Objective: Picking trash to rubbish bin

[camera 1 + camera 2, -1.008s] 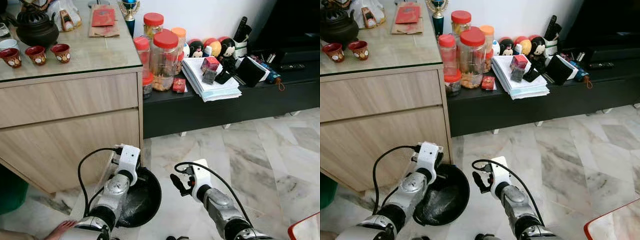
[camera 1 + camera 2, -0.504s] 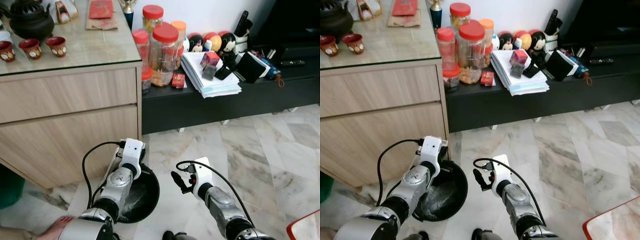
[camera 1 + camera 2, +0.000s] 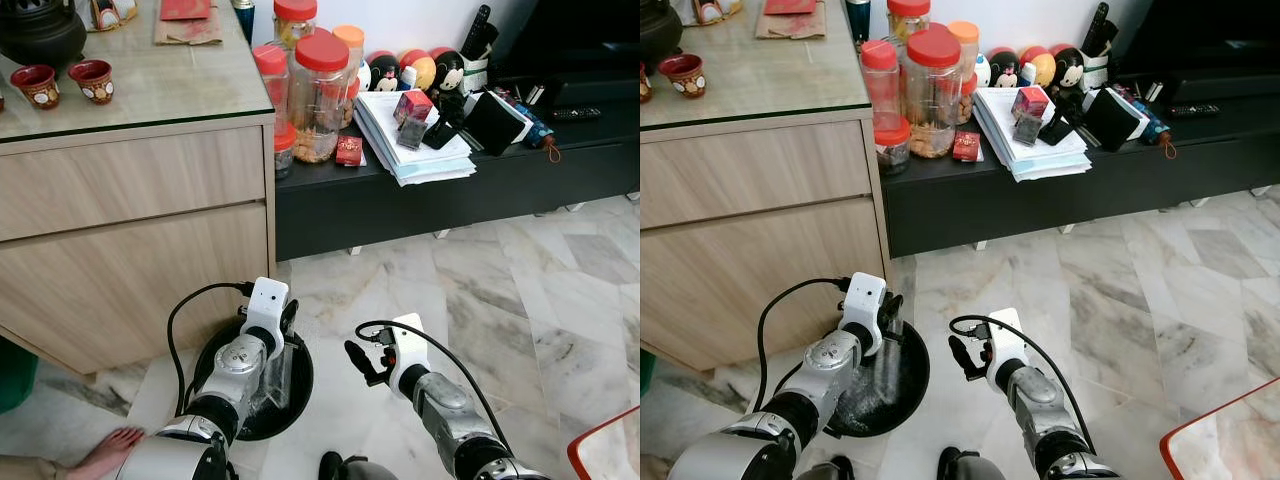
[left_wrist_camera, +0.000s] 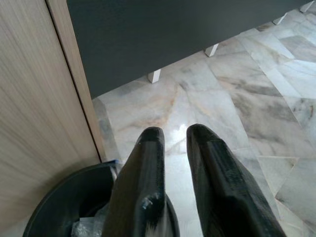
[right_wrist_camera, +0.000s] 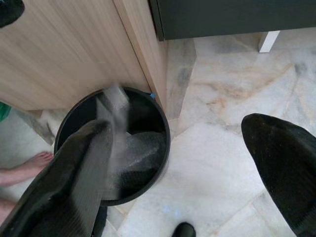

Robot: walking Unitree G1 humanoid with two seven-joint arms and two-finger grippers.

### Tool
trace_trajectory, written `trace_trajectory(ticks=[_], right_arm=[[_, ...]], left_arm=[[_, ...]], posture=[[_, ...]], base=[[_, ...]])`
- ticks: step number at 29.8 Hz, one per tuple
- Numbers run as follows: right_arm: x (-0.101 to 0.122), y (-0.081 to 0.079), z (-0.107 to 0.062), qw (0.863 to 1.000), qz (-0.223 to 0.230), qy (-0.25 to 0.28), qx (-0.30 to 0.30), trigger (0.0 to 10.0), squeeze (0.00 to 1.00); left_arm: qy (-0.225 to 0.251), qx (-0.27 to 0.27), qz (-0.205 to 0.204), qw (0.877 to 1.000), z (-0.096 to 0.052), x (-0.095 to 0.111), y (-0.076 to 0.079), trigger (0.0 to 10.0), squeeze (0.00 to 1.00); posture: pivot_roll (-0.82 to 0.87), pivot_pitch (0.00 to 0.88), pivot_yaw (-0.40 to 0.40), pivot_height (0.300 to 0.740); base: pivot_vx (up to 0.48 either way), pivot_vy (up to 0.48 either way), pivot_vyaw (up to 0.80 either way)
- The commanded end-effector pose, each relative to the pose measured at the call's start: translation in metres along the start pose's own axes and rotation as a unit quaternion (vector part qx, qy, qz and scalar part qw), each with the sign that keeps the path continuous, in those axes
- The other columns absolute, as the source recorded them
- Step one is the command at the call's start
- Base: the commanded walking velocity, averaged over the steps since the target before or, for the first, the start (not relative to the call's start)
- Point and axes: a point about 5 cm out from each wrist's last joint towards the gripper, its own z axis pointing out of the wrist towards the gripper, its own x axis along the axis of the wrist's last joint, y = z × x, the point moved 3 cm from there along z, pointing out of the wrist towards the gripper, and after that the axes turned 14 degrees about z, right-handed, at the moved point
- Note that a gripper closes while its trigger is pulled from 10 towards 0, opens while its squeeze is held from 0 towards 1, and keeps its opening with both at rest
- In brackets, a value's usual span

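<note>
Over the bin (image 3: 290, 385) beside the cabinet (image 3: 140, 250) | left gripper (image 4: 173, 134) is being held above the rim, fingers nearly together, nothing seen between them | clear trash (image 5: 116, 126) is being seen inside the bin | right gripper (image 5: 187, 163) is being kept spread, empty | advice: arm is best lifted straight up, clear of the rim.

Head stereo pair high, angled down; wrist cameras low, close, perhaps both sharing the black bin (image 5: 112, 148) and floor (image 4: 232, 98).
</note>
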Motion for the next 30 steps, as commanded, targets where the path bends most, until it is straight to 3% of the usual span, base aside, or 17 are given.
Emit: trace_trajectory(ticks=[1, 7, 8, 9, 10, 11, 14, 15, 17, 19, 20, 25, 26, 30], right_arm=[[-0.005, 0.003, -0.003, 1.000, 0.002, -0.001, -0.004, 10.0, 0.00], [-0.004, 0.002, -0.002, 1.000, 0.004, 0.002, -0.006, 10.0, 0.00], [-0.004, 0.003, -0.003, 1.000, 0.006, 0.001, -0.008, 10.0, 0.00], [-0.005, 0.004, -0.003, 1.000, 0.006, 0.001, -0.008, 10.0, 0.00], [-0.007, 0.007, -0.005, 1.000, 0.011, -0.002, -0.016, 10.0, 0.00], [-0.007, 0.007, -0.005, 1.000, 0.011, -0.002, -0.016, 10.0, 0.00], [-0.018, 0.018, -0.011, 0.999, 0.016, -0.016, -0.041, 10.0, 0.00], [-0.018, 0.018, -0.011, 0.999, 0.016, -0.016, -0.041, 10.0, 0.00], [-0.032, 0.030, -0.020, 0.997, 0.024, -0.036, -0.065, 10.0, 0.00], [-0.036, 0.033, -0.023, 0.996, 0.024, -0.043, -0.072, 10.0, 0.00], [-0.043, 0.038, -0.027, 0.995, 0.026, -0.052, -0.085, 10.0, 0.00], [-0.050, 0.045, -0.033, 0.992, 0.032, -0.062, -0.108, 10.0, 0.00], [-0.055, 0.051, -0.037, 0.989, 0.037, -0.068, -0.124, 10.0, 0.00], [-0.064, 0.058, -0.044, 0.985, 0.047, -0.078, -0.147, 10.0, 0.00]], left_arm=[[0.004, -0.011, 0.000, 1.000, 0.001, 0.002, 0.005, 10.0, 1.00], [0.008, -0.009, 0.014, 1.000, 0.001, 0.004, 0.002, 10.0, 1.00], [0.013, -0.002, 0.023, 1.000, 0.001, 0.005, -0.002, 10.0, 0.71], [0.015, 0.002, 0.027, 1.000, 0.001, 0.006, -0.004, 10.0, 0.71], [0.022, 0.026, 0.026, 0.999, -0.003, 0.005, -0.014, 10.0, 0.00], [0.022, 0.026, 0.026, 0.999, -0.003, 0.005, -0.014, 10.0, 0.00], [0.021, 0.111, 0.028, 0.993, -0.021, -0.009, -0.048, 10.0, 0.00], [0.021, 0.111, 0.028, 0.993, -0.021, -0.009, -0.048, 10.0, 0.00], [-0.002, 0.188, 0.025, 0.982, -0.052, -0.037, -0.082, 10.0, 0.00], [-0.014, 0.207, 0.023, 0.978, -0.062, -0.046, -0.091, 10.0, 0.00], [-0.033, 0.232, 0.016, 0.972, -0.077, -0.061, -0.102, 10.0, 0.00], [-0.054, 0.266, 0.006, 0.963, -0.095, -0.076, -0.115, 10.0, 0.00], [-0.065, 0.277, -0.004, 0.959, -0.105, -0.084, -0.119, 10.0, 0.00], [-0.110, 0.276, -0.010, 0.955, -0.118, -0.107, -0.113, 10.0, 0.00]], posture=[[-0.06, 0.209, -0.145, 0.740], [-0.06, 0.204, -0.140, 0.740], [-0.05, 0.202, -0.138, 0.740], [-0.05, 0.202, -0.138, 0.740], [-0.05, 0.199, -0.133, 0.740], [-0.05, 0.199, -0.133, 0.740], [-0.03, 0.195, -0.125, 0.740], [-0.03, 0.195, -0.125, 0.740], [-0.01, 0.190, -0.118, 0.740], [0.00, 0.189, -0.117, 0.740], [0.01, 0.183, -0.111, 0.740], [0.01, 0.172, -0.103, 0.740], [0.02, 0.163, -0.096, 0.740], [0.03, 0.151, -0.091, 0.740]], base=[[0.000, 0.000, 0.00], [0.000, 0.000, 0.00], [0.000, 0.000, 0.00], [0.000, 0.000, 0.00], [0.000, 0.000, 0.00], [0.000, 0.000, 0.00], [0.000, 0.000, 0.00], [0.000, 0.000, 0.00], [0.000, 0.000, 0.00], [0.000, 0.000, 0.00], [0.000, 0.000, 0.00], [0.000, 0.000, 0.00], [0.000, 0.000, 0.00], [0.000, 0.000, 0.00]])
